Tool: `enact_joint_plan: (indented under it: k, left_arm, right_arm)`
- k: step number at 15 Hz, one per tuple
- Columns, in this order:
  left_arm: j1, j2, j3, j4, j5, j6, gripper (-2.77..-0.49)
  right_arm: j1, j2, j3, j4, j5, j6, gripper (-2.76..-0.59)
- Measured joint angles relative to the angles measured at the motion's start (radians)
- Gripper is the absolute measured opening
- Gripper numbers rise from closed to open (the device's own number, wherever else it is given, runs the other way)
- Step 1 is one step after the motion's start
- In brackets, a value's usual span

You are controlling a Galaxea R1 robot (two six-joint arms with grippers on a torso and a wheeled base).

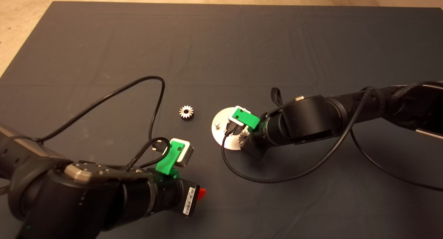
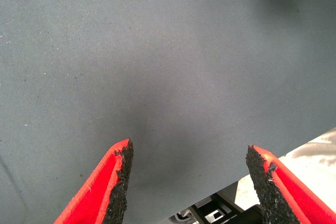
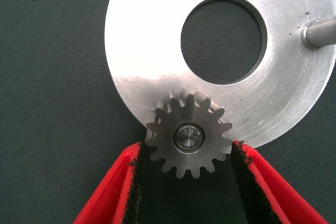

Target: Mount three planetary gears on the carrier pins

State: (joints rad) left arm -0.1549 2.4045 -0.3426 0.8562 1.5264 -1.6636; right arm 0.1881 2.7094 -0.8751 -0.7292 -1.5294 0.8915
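Landmark: the round silver plate point(image 1: 221, 135) is lying flat on the dark mat point(image 1: 221, 41), and every place below is told from this plate.

Right gripper: the right gripper point(image 3: 188, 153) is hanging right over the plate's near edge. Its two red fingers point(image 3: 118, 187) are sitting on each side of a gear. The jaws are apart, just beside the teeth, and I cannot tell if they are touching them.

Gear on the plate: this gear point(image 3: 188, 134) is sitting flat on the plate's rim, with a pin point(image 3: 188, 136) showing through its middle hole. Some teeth are sticking out past the plate's edge.

Other pins: one pin point(image 3: 318, 31) is standing upright on the plate, across the big middle hole point(image 3: 223, 39) from the gear. In the head view a pin point(image 1: 217, 124) is poking up near the plate's left edge.

Loose gear: another gear point(image 1: 186, 112) is lying flat on the mat, near the plate, on its left side.

Left gripper: the left gripper point(image 2: 188, 179) is waiting over bare mat, well apart from the plate, down to its left. Its jaws are wide apart and holding nothing.

Cables: black cables point(image 1: 152, 93) are looping over the mat beside the plate.
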Motion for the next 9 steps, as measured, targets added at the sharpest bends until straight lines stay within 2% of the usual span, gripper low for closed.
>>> enact_joint_plan:
  k: [3,4,7,9]
  left_arm:
    - [0.0,0.0,0.0,0.001,0.0,0.001,-1.77]
    - [0.0,0.0,0.0,0.002,0.0,0.001,-1.77]
    - [0.0,0.0,0.0,0.002,0.0,0.001,-1.77]
    - [0.0,0.0,0.0,0.004,0.0,0.001,-1.77]
  right_arm:
    - [0.0,0.0,0.0,0.0,0.0,0.0,-1.89]
    - [0.0,0.0,0.0,0.0,0.0,0.0,-1.88]
    - [0.0,0.0,0.0,0.0,0.0,0.0,-1.65]
    - [0.0,0.0,0.0,0.0,0.0,0.0,-1.57]
